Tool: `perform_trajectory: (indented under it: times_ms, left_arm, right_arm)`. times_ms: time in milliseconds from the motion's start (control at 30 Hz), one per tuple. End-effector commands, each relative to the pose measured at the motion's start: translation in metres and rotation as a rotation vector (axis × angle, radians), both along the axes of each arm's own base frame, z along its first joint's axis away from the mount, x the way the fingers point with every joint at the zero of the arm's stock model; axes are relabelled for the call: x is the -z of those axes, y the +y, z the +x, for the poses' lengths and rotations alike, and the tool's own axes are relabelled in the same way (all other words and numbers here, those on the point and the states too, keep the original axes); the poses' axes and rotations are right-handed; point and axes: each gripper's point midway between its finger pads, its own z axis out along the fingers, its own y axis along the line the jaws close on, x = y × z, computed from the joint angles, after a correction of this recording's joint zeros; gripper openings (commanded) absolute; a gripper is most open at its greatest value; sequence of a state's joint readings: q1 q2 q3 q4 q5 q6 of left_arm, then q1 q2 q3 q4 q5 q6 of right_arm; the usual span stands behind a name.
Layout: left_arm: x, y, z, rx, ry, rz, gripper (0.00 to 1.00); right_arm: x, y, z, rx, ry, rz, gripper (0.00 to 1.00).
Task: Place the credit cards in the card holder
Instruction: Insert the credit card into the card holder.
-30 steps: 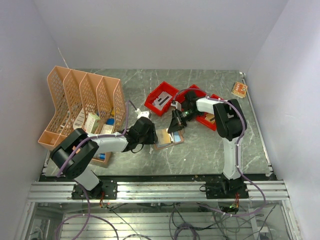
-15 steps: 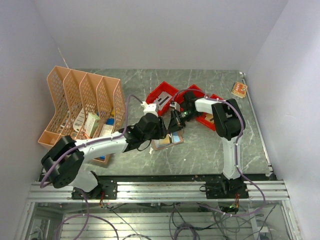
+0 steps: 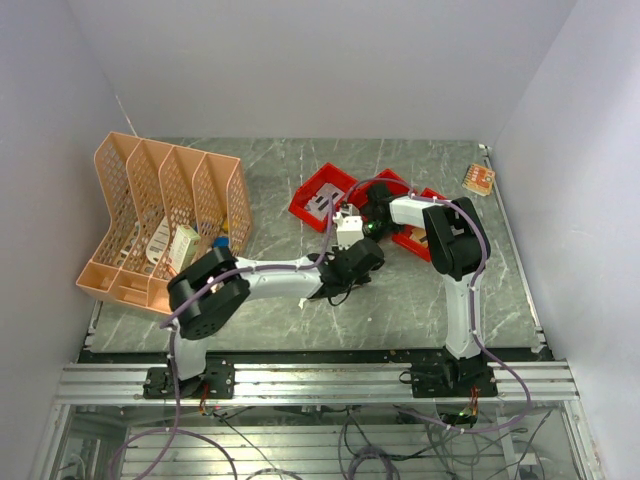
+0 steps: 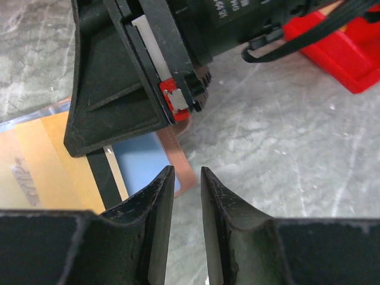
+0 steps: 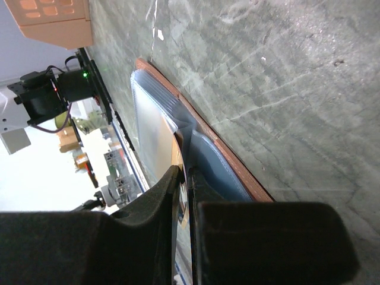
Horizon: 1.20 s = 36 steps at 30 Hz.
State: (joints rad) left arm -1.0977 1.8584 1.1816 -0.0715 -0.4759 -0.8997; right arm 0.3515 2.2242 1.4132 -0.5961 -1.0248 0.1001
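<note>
The card holder [image 4: 35, 163] lies open on the table, tan with a brown rim [image 5: 221, 153] and greyish pockets. A light blue plastic pocket shows on it. My right gripper [image 5: 185, 178] is shut on the thin edge of a credit card [image 4: 105, 178], which has a dark stripe, and holds it down at the holder's pockets. My left gripper [image 4: 187, 178] hovers low just past the holder's corner, right beside the right fingers [image 4: 113, 101]. Its jaws stand a narrow gap apart with nothing between them. In the top view the left arm [image 3: 290, 275] hides most of the holder.
Two red bins [image 3: 322, 195] [image 3: 415, 228] stand just behind the grippers. A peach mesh file rack [image 3: 165, 210] fills the left side. A small orange item [image 3: 479, 179] lies at the back right corner.
My left arm has swung right across the card holder to the right gripper, and its jaws have narrowed. The right gripper has stayed at the holder.
</note>
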Motion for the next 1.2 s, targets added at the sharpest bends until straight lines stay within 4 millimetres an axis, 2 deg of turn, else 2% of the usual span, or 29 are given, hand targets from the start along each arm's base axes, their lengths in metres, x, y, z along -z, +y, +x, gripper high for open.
perform_trajectory:
  times_ms: [0,200,433,733,1167]
  left_arm:
    - [0.009,0.004,0.012,-0.100,-0.029,0.086,0.36]
    - [0.016,0.011,0.024,-0.188,-0.055,0.165,0.34]
    - [0.037,0.014,0.026,-0.238,-0.016,0.242,0.30]
    - [0.042,0.020,0.031,-0.303,-0.028,0.276,0.30]
    - [0.053,0.050,0.035,-0.476,0.013,0.309,0.34]
  right_arm:
    - [0.027,-0.003,-0.001,-0.006,-0.013,-0.075,0.09]
    - [0.028,-0.004,-0.002,-0.005,-0.009,-0.075,0.09]
    - [0.028,-0.003,-0.003,-0.006,-0.007,-0.073,0.09]
    - [0.028,-0.003,-0.004,-0.008,-0.003,-0.068,0.10]
    - [0.019,0.001,-0.004,-0.023,-0.015,-0.036,0.22]
